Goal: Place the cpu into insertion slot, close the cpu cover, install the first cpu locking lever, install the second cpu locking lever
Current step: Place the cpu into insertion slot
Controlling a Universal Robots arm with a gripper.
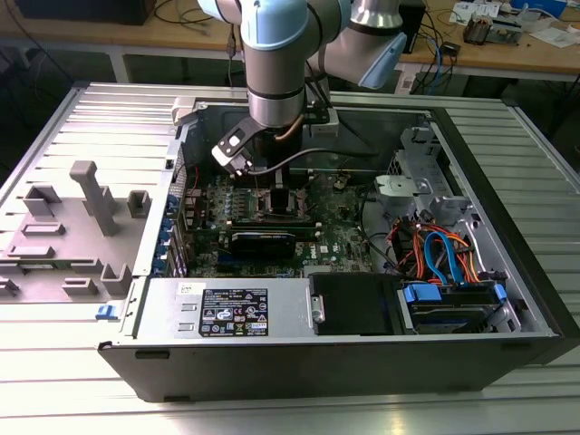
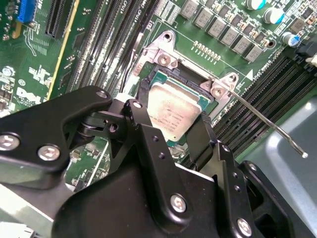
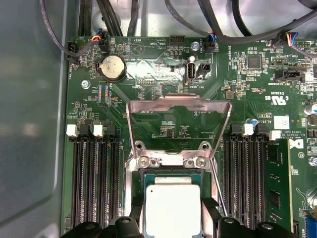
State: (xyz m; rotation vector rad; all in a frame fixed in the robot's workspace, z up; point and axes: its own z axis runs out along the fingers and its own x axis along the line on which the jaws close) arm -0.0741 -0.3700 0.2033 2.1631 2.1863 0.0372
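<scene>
**Item:** the cpu (image 3: 173,206), lying flat in the insertion slot (image 3: 148,174), metal top facing up.
**Holder:** the gripper (image 3: 173,222) is clasping it, with its fingers (image 3: 210,220) narrowed against two opposite edges.
**Adjoining:** the cpu cover (image 3: 178,105) is standing raised on its hinge. A locking lever (image 2: 262,121) is jutting free beside the socket.
**Surround:** the green motherboard (image 3: 163,74) is sitting inside the open computer case (image 1: 272,372).
**Status, by judgement:** placement is nearing completion, though the chip is not yet released. Closing the cover and latching both levers are remaining.

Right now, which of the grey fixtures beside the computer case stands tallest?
The upright grey post, on the exterior view's left; the other grey fixtures around it are low blocks.
</scene>
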